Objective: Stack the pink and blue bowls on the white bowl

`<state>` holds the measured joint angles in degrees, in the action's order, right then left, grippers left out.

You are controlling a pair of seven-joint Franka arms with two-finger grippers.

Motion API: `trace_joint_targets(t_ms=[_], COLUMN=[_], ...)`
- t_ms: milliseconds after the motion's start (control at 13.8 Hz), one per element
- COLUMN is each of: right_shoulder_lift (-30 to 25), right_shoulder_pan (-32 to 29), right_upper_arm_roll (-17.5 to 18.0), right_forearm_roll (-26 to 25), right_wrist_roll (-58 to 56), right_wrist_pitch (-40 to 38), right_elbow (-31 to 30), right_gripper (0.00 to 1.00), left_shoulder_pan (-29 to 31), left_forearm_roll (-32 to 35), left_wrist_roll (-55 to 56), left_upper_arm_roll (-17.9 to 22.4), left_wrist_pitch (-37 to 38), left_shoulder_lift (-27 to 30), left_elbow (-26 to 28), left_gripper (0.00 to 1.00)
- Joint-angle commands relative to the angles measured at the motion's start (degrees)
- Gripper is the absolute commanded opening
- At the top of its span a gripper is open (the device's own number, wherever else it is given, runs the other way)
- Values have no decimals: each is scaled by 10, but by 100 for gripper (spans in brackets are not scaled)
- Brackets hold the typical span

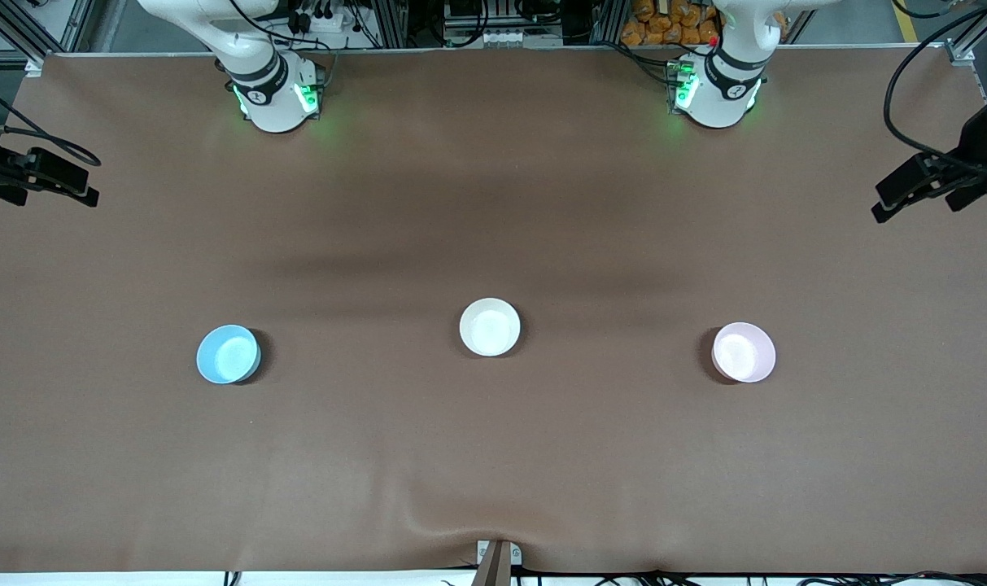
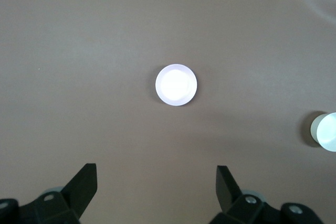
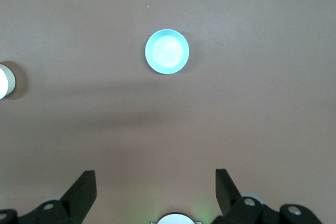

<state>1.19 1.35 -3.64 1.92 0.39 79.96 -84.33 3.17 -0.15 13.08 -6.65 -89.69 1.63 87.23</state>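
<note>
Nearest the camera sit the pink bowl (image 1: 744,352) and blue bowl (image 1: 228,354), roughly level, with the white bowl (image 1: 490,326) between them and a touch farther off, all on the brown surface (image 1: 493,456). All three stand upright, mouths up, well apart. They're round, so no long axis to line up with.

Left gripper (image 2: 156,182) hangs high over the pink bowl, jaws wide apart and holding nothing. Right gripper (image 3: 155,184) does the same over the blue one.

Risks, I'd guess: pinching a thin rim off-centre tips or flicks the light bowl. Both arms heading for the white bowl together could clash. A tilted drop won't nest.
</note>
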Motion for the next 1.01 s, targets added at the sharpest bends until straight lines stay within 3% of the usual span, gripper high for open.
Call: trace_joint_targets(t_ms=[0, 940], right_shoulder_lift=[-3, -3], right_shoulder_pan=[-3, -3], right_upper_arm_roll=[2, 2], right_forearm_roll=[1, 1], right_wrist_roll=[7, 7], right_wrist_pitch=[-5, -5], right_elbow=[0, 0], right_gripper=[100, 100], left_shoulder_pan=[-4, -1], left_forearm_roll=[-7, -7], left_wrist_roll=[-10, -13], left_upper_arm_roll=[7, 6], left_wrist_pitch=[22, 27], left_shoulder_lift=[-8, -20], left_elbow=[-16, -12], left_gripper=[100, 100])
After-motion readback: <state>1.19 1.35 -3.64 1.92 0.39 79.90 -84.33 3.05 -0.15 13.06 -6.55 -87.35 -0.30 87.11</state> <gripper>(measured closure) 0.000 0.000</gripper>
